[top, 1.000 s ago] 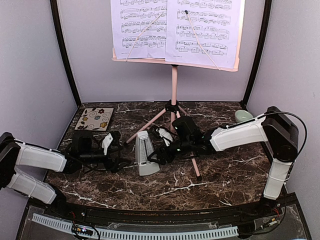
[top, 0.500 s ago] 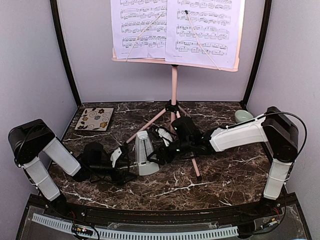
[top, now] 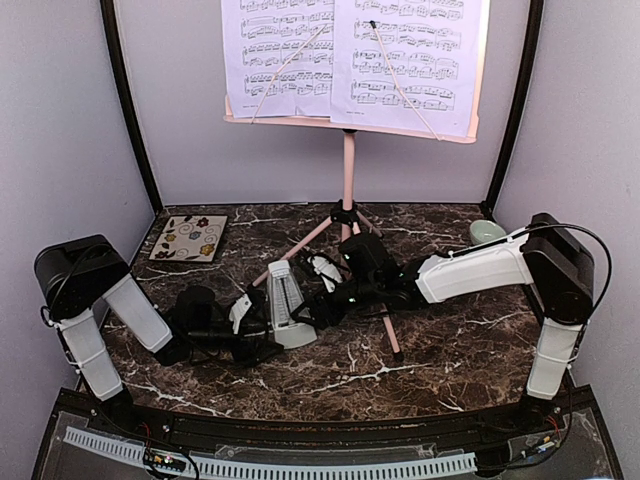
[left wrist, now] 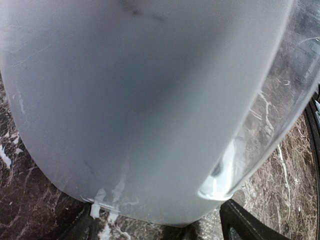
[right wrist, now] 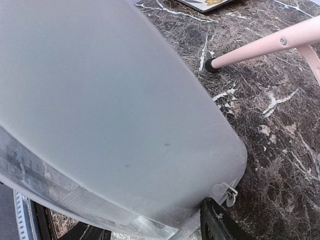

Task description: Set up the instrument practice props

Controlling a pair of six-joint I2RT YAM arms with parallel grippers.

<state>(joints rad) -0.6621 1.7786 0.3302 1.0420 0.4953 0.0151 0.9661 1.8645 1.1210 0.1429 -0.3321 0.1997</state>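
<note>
The light-grey metronome (top: 284, 305) stands on the marble table in front of the pink music stand (top: 349, 170). White sheet-music pages (top: 350, 50) rest on the stand's plate. My right gripper (top: 312, 295) reaches in from the right and is shut on the metronome (right wrist: 110, 100), one dark finger (right wrist: 220, 225) against its edge. My left gripper (top: 262, 318) is at its left side, open, its fingers (left wrist: 250, 225) straddling the grey body (left wrist: 140, 100) with a gap. The clear cover (left wrist: 260, 145) shows along one side. Both wrist views are filled by the metronome.
A floral tile (top: 188, 238) lies at the back left and a pale-green bowl (top: 486, 232) at the back right. The stand's tripod legs (right wrist: 265, 47) spread over the table just behind and right of the metronome. Side walls close in on both sides.
My left arm has swung in from the left until its gripper straddles the metronome. The right gripper has kept its hold, and the metronome has shifted slightly left.
</note>
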